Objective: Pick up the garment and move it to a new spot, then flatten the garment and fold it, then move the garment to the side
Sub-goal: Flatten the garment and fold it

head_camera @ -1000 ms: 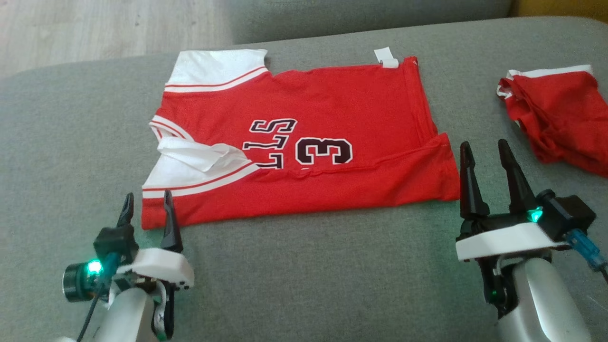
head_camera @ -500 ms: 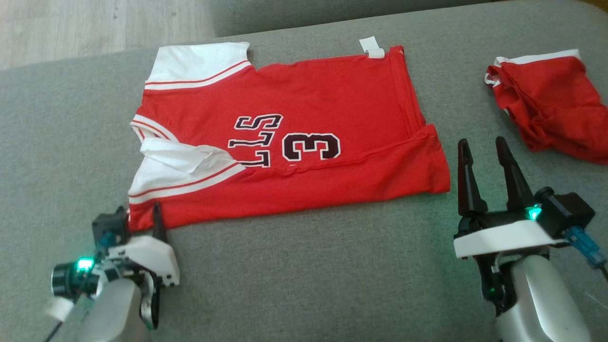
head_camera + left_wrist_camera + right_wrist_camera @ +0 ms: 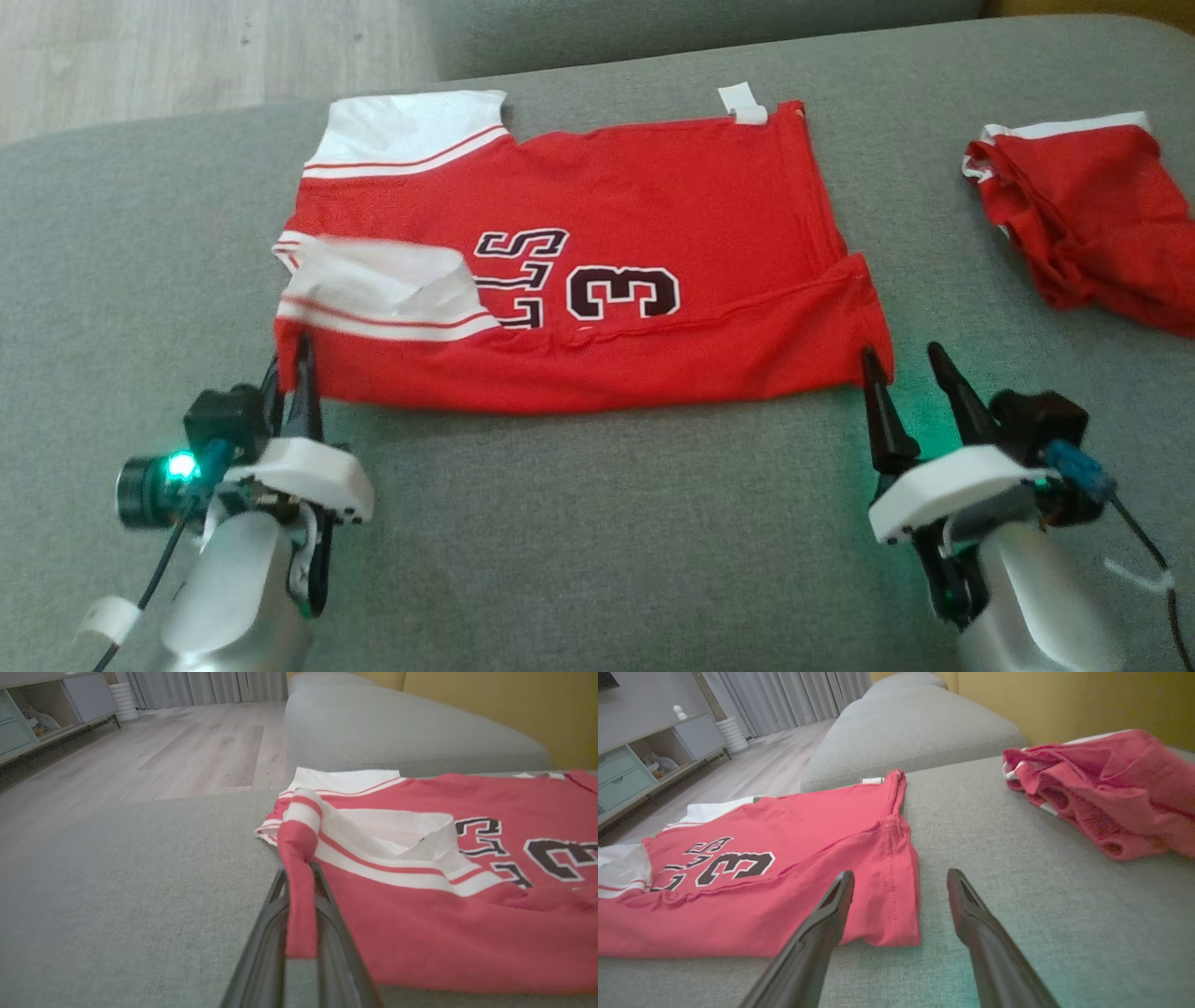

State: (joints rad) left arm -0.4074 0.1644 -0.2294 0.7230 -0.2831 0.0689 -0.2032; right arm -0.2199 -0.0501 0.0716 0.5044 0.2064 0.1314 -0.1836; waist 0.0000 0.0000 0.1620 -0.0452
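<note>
The garment (image 3: 653, 215) is a red jersey with white sleeves and a black number 3. It lies partly folded on the grey sofa cushion (image 3: 597, 523). My left gripper (image 3: 289, 359) is shut on its near left corner. In the left wrist view that red and white corner (image 3: 299, 849) stands pinched up between the gripper (image 3: 297, 871) fingers. My right gripper (image 3: 901, 359) is open at the near right corner. In the right wrist view the gripper (image 3: 900, 877) has its left finger over the red hem (image 3: 896, 905) and its right finger over bare cushion.
A second red garment (image 3: 1092, 224) lies crumpled at the right of the cushion, also (image 3: 1106, 788) in the right wrist view. Another grey cushion (image 3: 906, 728) lies behind. Wooden floor (image 3: 187, 56) runs beyond the far left edge, and a low cabinet (image 3: 640, 765) stands further off.
My left gripper has closed on the jersey's near left corner and drawn it up, shifting the white sleeve. My right gripper has moved down and left to the near right corner and stays open.
</note>
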